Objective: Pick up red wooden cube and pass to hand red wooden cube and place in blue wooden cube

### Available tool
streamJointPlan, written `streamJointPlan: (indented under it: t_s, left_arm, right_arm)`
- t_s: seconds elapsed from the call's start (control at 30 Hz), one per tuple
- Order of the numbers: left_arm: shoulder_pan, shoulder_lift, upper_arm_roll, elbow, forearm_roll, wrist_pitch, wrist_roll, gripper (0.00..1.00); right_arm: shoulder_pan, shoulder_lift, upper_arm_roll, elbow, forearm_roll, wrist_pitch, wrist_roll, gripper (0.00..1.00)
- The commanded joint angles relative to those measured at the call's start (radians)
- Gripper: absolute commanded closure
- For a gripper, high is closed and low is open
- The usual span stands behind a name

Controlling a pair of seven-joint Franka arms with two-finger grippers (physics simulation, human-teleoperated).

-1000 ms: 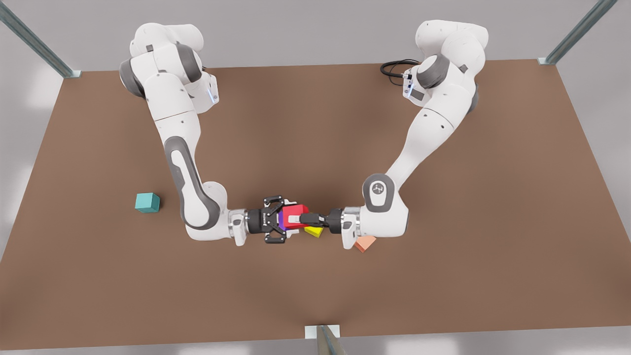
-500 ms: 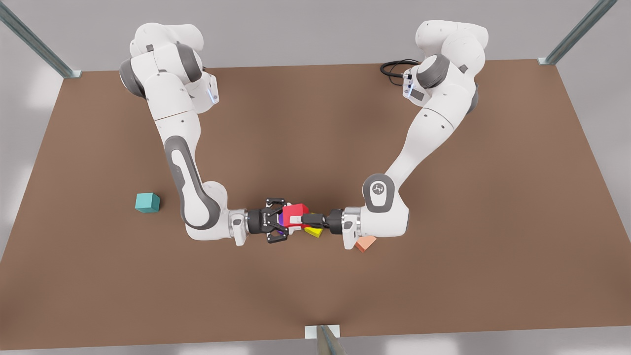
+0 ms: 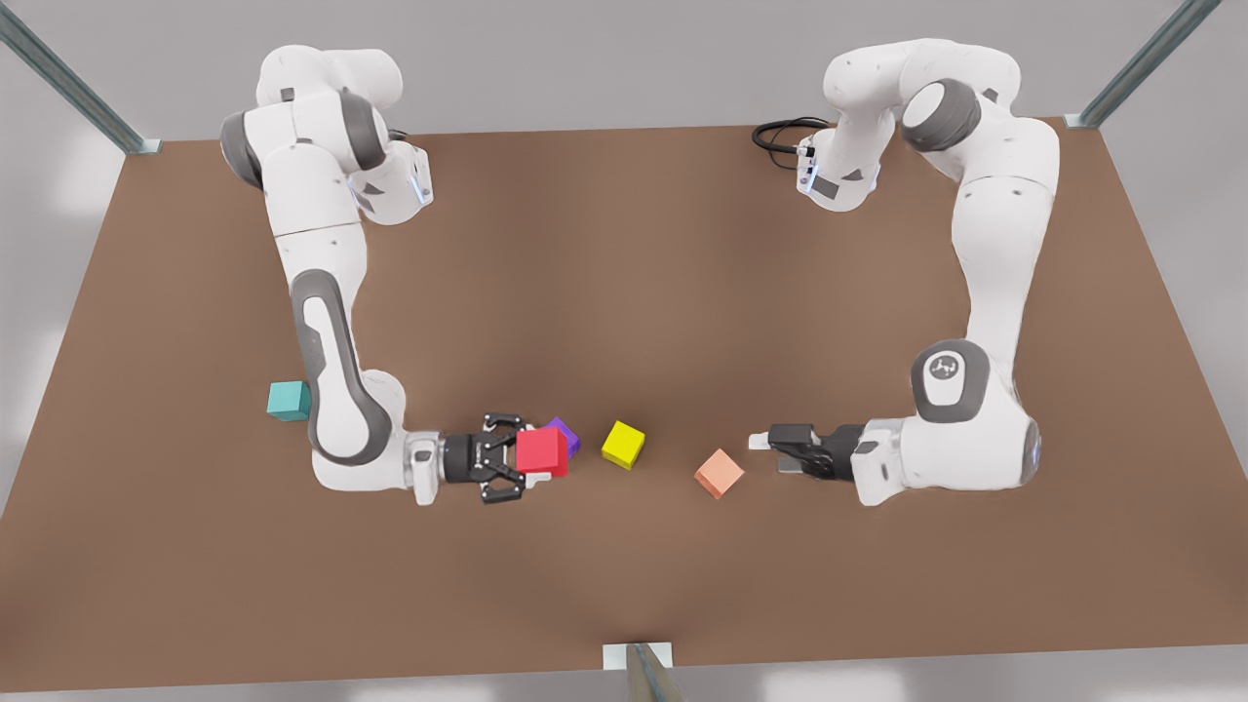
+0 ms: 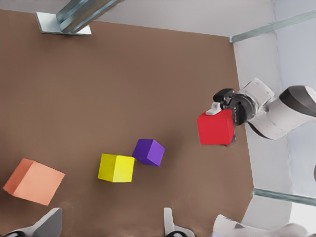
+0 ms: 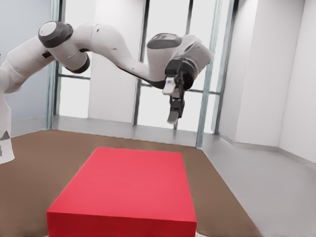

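Risk: right gripper (image 3: 517, 456) clamps red wooden cube (image 3: 542, 452) by two opposite sides; it may slip before reaching blue wooden cube (image 3: 289, 401). Left gripper (image 3: 765, 452) waits, fingers spread.

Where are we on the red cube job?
Pickup and pass look done: the red cube is off the table, clamped in the right gripper, while the left gripper is open and apart, beside the orange cube. Left to do: carry it to the teal cube and place it.
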Motion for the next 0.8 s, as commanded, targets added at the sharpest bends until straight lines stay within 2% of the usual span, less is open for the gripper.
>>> streamJointPlan:
  t_s: [0.0, 0.1, 0.13, 0.17, 0.2, 0.27, 0.37, 0.6, 0.77]
  left_arm:
    - [0.009, -0.069, 0.002, -0.001, 0.583, -0.397, -0.203, 0.00]
    - [0.055, -0.175, -0.004, 0.000, 0.635, -0.492, -0.196, 0.00]
    - [0.049, -0.213, 0.039, -0.013, 0.625, -0.483, -0.106, 0.00]
    - [-0.102, -0.414, 0.340, -0.243, 0.512, -0.333, 0.024, 0.00]
    - [-0.253, -0.612, 0.547, -0.501, 0.367, -0.126, -0.107, 0.00]
    - [-0.255, -0.666, 0.565, -0.483, 0.258, -0.261, -0.126, 0.00]
    - [-0.250, -0.609, 0.564, -0.446, 0.240, -0.276, -0.126, 0.00]
    - [-0.227, -0.584, 0.565, -0.440, 0.232, -0.273, -0.124, 0.00]
    - [-0.227, -0.577, 0.565, -0.440, 0.230, -0.273, -0.124, 0.00]
  right_arm:
    - [-0.043, -0.017, -0.019, 0.000, -0.296, -0.040, 0.226, 0.35]
    - [-0.051, -0.194, -0.146, -0.147, -0.776, -0.068, 0.514, 0.35]
    - [-0.051, -0.268, -0.183, -0.182, -0.948, -0.100, 0.649, 0.35]
    - [-0.051, -0.322, -0.208, -0.184, -1.118, -0.129, 0.795, 0.35]
    - [-0.051, -0.353, -0.232, -0.187, -1.261, -0.128, 0.883, 0.35]
    - [-0.049, -0.417, -0.248, -0.245, -1.427, -0.050, 1.018, 0.35]
    - [-0.051, -0.472, -0.262, -0.391, -1.597, 0.200, 1.024, 0.35]
    - [-0.051, -0.486, -0.306, -0.566, -1.677, 0.503, 1.029, 0.35]
    - [-0.065, -0.474, -0.305, -0.609, -1.677, 0.559, 1.027, 0.35]
